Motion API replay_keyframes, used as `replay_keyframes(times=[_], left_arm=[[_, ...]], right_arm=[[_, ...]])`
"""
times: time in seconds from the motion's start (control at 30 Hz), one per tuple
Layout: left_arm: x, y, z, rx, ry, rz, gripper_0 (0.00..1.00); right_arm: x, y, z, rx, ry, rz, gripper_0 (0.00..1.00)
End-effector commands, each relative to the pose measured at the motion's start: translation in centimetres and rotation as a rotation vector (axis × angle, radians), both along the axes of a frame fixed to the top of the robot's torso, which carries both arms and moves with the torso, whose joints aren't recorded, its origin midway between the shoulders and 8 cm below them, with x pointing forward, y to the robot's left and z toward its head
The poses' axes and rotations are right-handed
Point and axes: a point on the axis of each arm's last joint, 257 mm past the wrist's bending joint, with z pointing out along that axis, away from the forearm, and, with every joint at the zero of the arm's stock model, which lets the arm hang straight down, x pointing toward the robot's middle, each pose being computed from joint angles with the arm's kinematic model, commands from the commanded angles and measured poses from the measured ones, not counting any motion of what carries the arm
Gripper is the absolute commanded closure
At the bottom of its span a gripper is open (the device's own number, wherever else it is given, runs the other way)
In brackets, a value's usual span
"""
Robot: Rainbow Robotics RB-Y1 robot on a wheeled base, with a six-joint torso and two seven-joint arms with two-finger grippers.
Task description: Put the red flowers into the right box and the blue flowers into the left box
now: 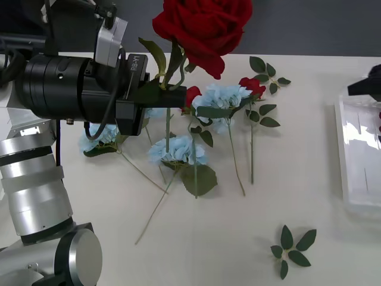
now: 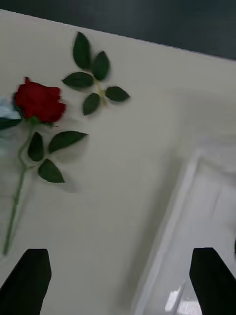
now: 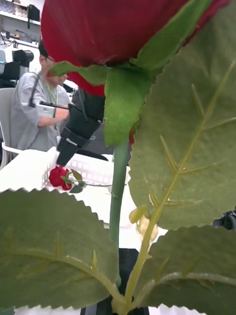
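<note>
My left gripper [image 1: 172,95] is shut on the stem of a red flower [image 1: 202,27], held high above the table; its bloom [image 3: 113,34] and stem [image 3: 118,187] loom close in the left wrist view. Another red flower [image 1: 253,86] [image 2: 39,101] lies on the table among four blue flowers [image 1: 223,98] [image 1: 178,149] [image 1: 98,137]. The right box [image 1: 357,155] [image 2: 182,221] stands at the right edge, with a red bloom [image 3: 59,177] in it. My right gripper [image 1: 366,83] [image 2: 120,280] hangs open by that box's far rim. The left box is out of view.
Loose leaf sprigs lie at the table's back [image 1: 268,71] [image 2: 96,74] and front right [image 1: 292,250]. A third red bloom [image 1: 191,95] peeks out behind my left gripper. Bare table stretches along the front between the flowers and the right box.
</note>
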Motion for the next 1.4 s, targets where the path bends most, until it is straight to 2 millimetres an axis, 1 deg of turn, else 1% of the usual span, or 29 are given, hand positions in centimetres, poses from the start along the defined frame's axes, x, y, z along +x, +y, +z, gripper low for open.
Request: replay_keyframes(times=[0.03, 0.1, 0.13, 0.2, 0.23, 0.33, 0.4, 0.53, 0.6, 0.63, 0.7, 0.8, 0.83, 0.9, 0.93, 1.07, 1.2, 1.33, 1.4], left_arm=[[-0.2, -0.1, 1.1, 0.001, -0.095, -0.012, 1.00], [-0.2, -0.1, 1.1, 0.001, -0.095, -0.012, 1.00], [-0.2, -0.1, 1.1, 0.001, -0.095, -0.012, 1.00], [-0.2, -0.1, 1.1, 0.001, -0.095, -0.012, 1.00], [-0.2, -0.1, 1.1, 0.001, -0.095, -0.012, 1.00], [-0.2, -0.1, 1.1, 0.001, -0.095, -0.012, 1.00], [-0.2, -0.1, 1.1, 0.001, -0.095, -0.012, 1.00], [-0.2, -0.1, 1.1, 0.001, -0.095, -0.012, 1.00], [-0.2, -0.1, 1.1, 0.001, -0.095, -0.012, 1.00], [-0.2, -0.1, 1.1, 0.001, -0.095, -0.012, 1.00], [-0.2, -0.1, 1.1, 0.001, -0.095, -0.012, 1.00], [-0.2, -0.1, 1.1, 0.001, -0.095, -0.012, 1.00], [-0.2, -0.1, 1.1, 0.001, -0.095, -0.012, 1.00], [-0.2, -0.1, 1.1, 0.001, -0.095, -0.012, 1.00], [-0.2, -0.1, 1.1, 0.001, -0.095, -0.012, 1.00], [-0.2, -0.1, 1.1, 0.001, -0.095, -0.012, 1.00], [-0.2, -0.1, 1.1, 0.001, -0.095, -0.012, 1.00], [-0.2, -0.1, 1.1, 0.001, -0.095, -0.012, 1.00], [-0.2, -0.1, 1.1, 0.001, -0.095, -0.012, 1.00]], right_arm=[[-0.1, 6.3, 2.2, -0.009, -0.111, 0.174, 0.17], [-0.4, 9.1, 2.3, 0.023, -0.161, 0.253, 0.17], [-0.5, 9.8, 2.1, 0.036, -0.173, 0.270, 0.17], [-1.3, 11.5, 1.3, 0.068, -0.206, 0.328, 0.17], [-1.5, 11.8, 1.2, 0.071, -0.218, 0.341, 0.17], [-3.0, 13.3, 0.3, 0.101, -0.246, 0.398, 0.17], [-4.6, 14.4, -0.4, 0.114, -0.257, 0.442, 0.17], [-6.9, 16.0, -1.4, 0.122, -0.275, 0.509, 0.17], [-8.2, 17.6, -1.8, 0.140, -0.298, 0.553, 0.17], [-8.5, 18.1, -1.9, 0.149, -0.303, 0.564, 0.17], [-9.7, 20.1, -2.3, 0.191, -0.326, 0.606, 0.17], [-10.8, 22.0, -3.0, 0.213, -0.387, 0.668, 0.17], [-11.0, 22.3, -3.1, 0.215, -0.401, 0.679, 0.17], [-12.0, 23.8, -3.5, 0.234, -0.443, 0.719, 0.17], [-12.1, 24.1, -3.6, 0.238, -0.453, 0.727, 0.17], [-13.2, 26.8, -4.4, 0.267, -0.492, 0.786, 0.17], [-13.9, 30.3, -4.6, 0.330, -0.536, 0.830, 0.17], [-13.5, 33.5, -4.8, 0.398, -0.600, 0.839, 0.17], [-13.2, 34.7, -4.8, 0.416, -0.631, 0.843, 0.17]])
